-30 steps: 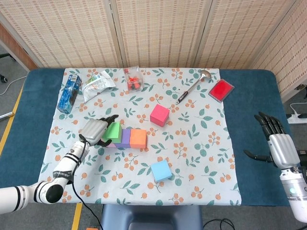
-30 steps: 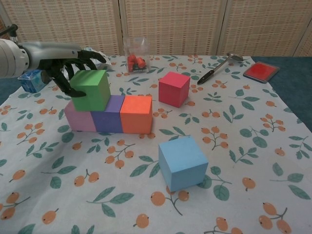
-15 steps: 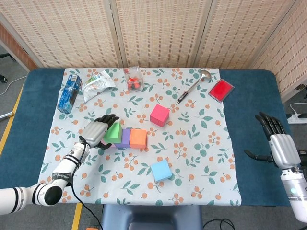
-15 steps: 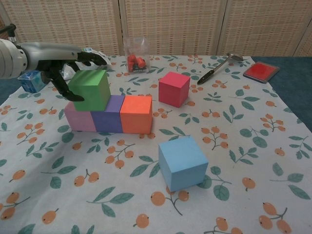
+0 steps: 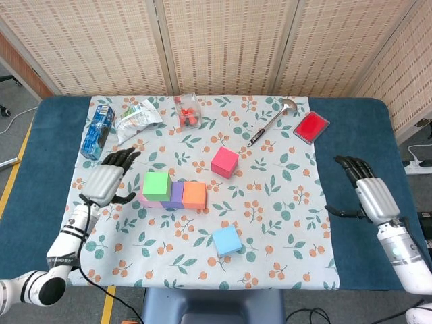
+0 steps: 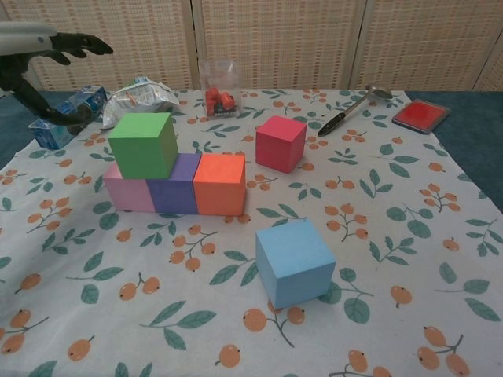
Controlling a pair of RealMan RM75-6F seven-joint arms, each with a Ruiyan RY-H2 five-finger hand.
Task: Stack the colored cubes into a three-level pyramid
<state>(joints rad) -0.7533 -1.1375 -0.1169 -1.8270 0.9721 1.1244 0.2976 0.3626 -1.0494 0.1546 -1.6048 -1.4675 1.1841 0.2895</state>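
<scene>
The base row of pink cube (image 6: 126, 194), purple cube (image 6: 179, 186) and orange cube (image 6: 220, 183) is laid, with the green cube (image 6: 143, 144) on top over the pink-purple seam. At 9 o'clock the left robot hand (image 5: 108, 181) hovers spread and empty; the right robot hand (image 5: 366, 196), at 3 o'clock, is spread too. Left to place, I judge: the magenta cube (image 6: 280, 142) at 1 o'clock and the blue cube (image 6: 294, 261) at 5 o'clock.

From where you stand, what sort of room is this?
Probably a robot test area, not a home: woven screen panels enclose a blue-padded table, and a fruit-print cloth carries foam cubes.
</scene>
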